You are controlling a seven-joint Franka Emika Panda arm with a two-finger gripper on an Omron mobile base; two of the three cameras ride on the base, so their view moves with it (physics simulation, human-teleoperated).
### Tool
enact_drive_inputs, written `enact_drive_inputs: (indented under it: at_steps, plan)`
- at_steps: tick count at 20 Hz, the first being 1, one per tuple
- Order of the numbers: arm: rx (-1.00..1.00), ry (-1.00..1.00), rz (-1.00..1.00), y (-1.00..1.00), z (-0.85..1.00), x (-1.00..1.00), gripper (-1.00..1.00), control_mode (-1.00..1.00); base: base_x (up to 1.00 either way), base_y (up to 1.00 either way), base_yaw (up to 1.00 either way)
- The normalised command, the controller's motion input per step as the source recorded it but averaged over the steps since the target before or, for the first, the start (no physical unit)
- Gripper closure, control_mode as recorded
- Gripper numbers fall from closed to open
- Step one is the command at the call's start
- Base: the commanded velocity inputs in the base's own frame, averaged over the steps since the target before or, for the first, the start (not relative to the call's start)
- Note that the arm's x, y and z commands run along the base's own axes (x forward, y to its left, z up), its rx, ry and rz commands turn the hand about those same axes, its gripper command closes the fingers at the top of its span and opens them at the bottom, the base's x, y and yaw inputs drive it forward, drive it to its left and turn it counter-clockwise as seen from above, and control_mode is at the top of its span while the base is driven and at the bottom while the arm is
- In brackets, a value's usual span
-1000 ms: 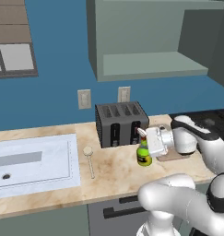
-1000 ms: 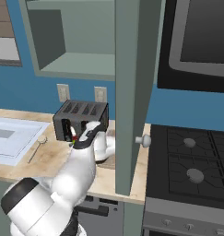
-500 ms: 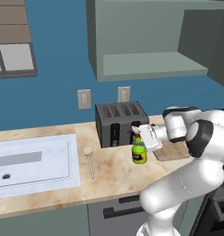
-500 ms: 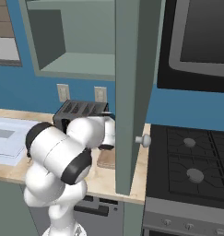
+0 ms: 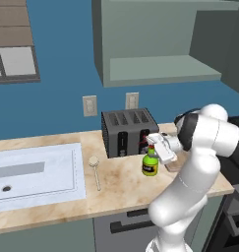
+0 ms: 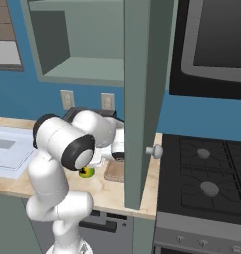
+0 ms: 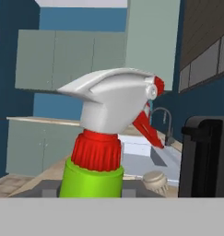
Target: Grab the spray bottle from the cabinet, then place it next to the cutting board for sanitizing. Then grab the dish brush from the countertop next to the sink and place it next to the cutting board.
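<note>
End effector (image 5: 159,147) is seen at spray bottle (image 5: 150,163) neck; grip cannot be told. Bottle stands upright on table (image 5: 116,184) before toaster (image 5: 129,132), beside cutting board (image 6: 114,170). Judged light, rigid, slick; best gripped at neck.

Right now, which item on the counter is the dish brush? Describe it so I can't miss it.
Find the white sink set into the countertop. Just right of its rim lies the dish brush: pale, spoon-shaped, flat on the stone, unlike the upright toaster.

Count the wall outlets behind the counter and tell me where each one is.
2. One outlet is on the blue wall left of the toaster; the other outlet is right above the toaster. More may be hidden behind the arm.
</note>
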Motion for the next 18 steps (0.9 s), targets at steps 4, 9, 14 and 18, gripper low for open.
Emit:
enact_drive_inputs:
  at_steps: [4, 9, 14, 18]
  plan:
    - [0.0, -0.14, 0.0, 0.0, -0.23, 0.0, 1.0, -1.0, 0.0, 0.0, 0.0]
    - [0.0, -0.1, 0.0, 0.01, -0.35, -0.08, 1.0, -1.0, 0.0, 0.0, 0.0]
    - [0.0, 0.01, -0.03, 0.0, -0.55, -0.51, 1.0, -1.0, 0.0, 0.0, 0.0]
    - [0.0, 0.01, -0.03, 0.0, -0.63, -0.41, 1.0, -1.0, 0.0, 0.0, 0.0]
